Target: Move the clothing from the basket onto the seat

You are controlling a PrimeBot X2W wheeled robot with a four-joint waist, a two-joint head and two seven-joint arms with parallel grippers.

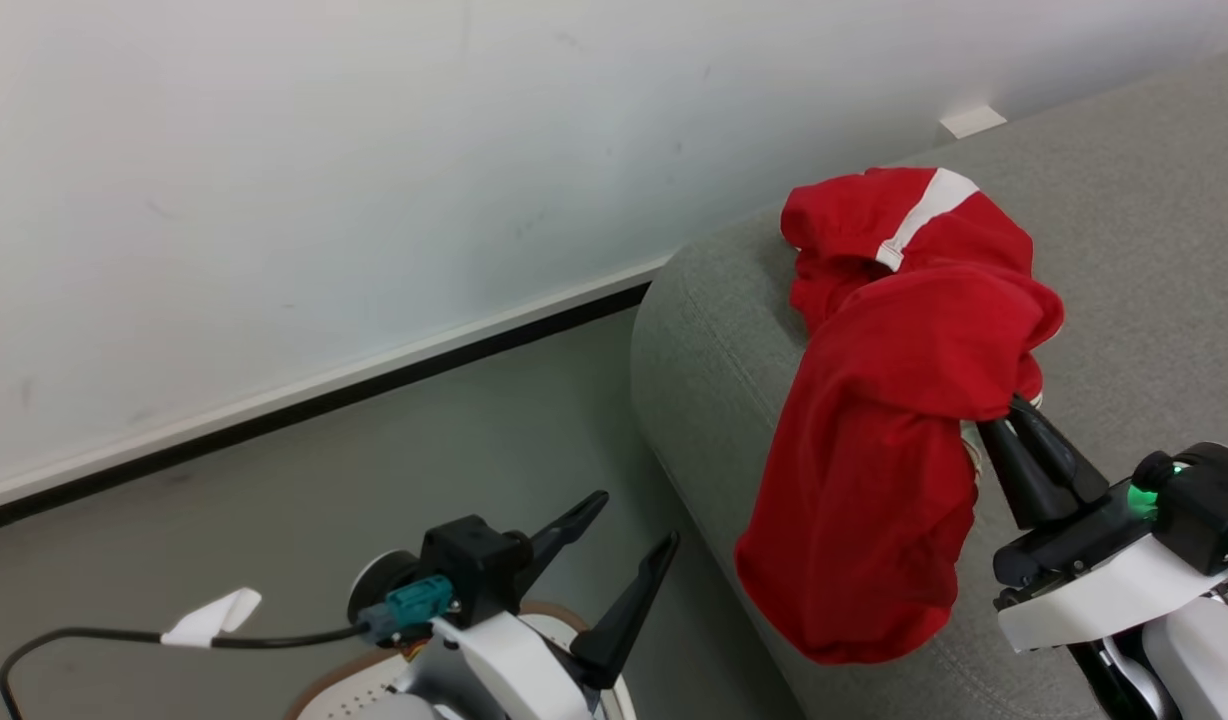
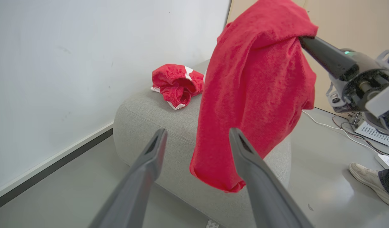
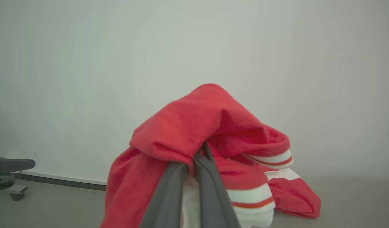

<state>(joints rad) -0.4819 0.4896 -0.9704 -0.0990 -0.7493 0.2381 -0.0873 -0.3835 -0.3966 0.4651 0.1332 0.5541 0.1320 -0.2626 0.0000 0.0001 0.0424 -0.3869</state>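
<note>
A red garment (image 1: 874, 480) hangs from my right gripper (image 1: 1012, 408), which is shut on its upper fold above the front edge of the grey seat (image 1: 714, 380). The cloth drapes down over the seat's side. In the right wrist view the two fingers pinch the garment (image 3: 197, 126) at the gripper's (image 3: 201, 152) tips. A second red garment (image 1: 904, 220) with a white stripe lies bunched on the seat behind it. My left gripper (image 1: 634, 520) is open with nothing in it, over the basket (image 1: 349, 695), of which a white holed patch and brown rim show at the bottom edge.
A white wall with a dark skirting strip (image 1: 304, 405) runs behind the grey floor. A black cable with a white tag (image 1: 209, 618) trails at the lower left. In the left wrist view a person's shoe (image 2: 368, 180) and floor cables (image 2: 340, 129) lie right of the seat.
</note>
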